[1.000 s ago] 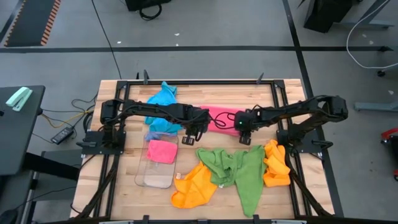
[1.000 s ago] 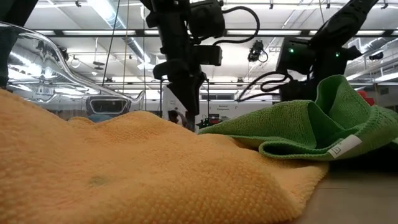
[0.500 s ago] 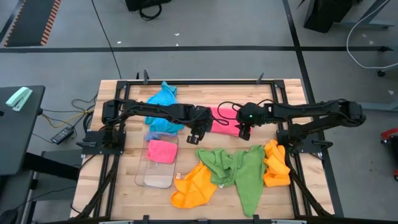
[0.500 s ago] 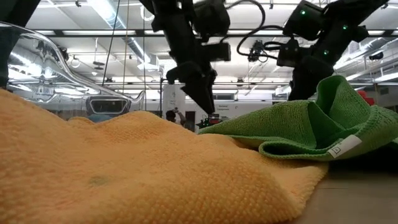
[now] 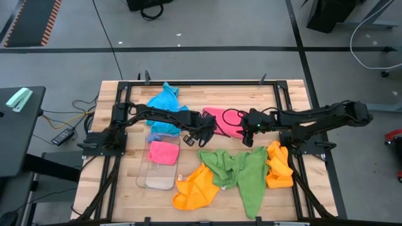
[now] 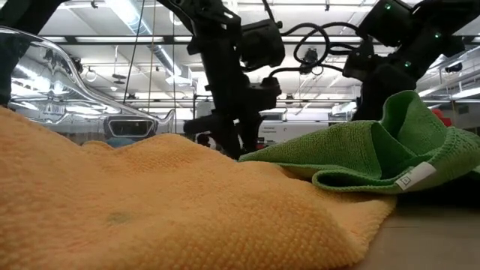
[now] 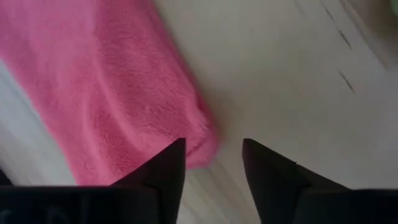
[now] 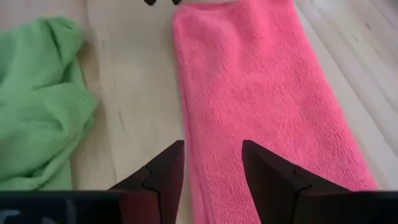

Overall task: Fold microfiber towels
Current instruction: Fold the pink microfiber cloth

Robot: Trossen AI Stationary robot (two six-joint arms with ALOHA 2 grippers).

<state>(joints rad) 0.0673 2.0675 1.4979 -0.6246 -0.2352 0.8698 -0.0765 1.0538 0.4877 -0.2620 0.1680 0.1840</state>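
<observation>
Pincers low over pink towel

High view looks straight down on the table; low view skims it; both wrist views (close) share the pink towel.

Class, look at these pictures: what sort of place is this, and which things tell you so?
Probably a robotics lab or workshop hall: a wooden table framed by dark rails on a grey concrete floor, cables trailing beside it, and long ceiling strip lights in the low view.
</observation>
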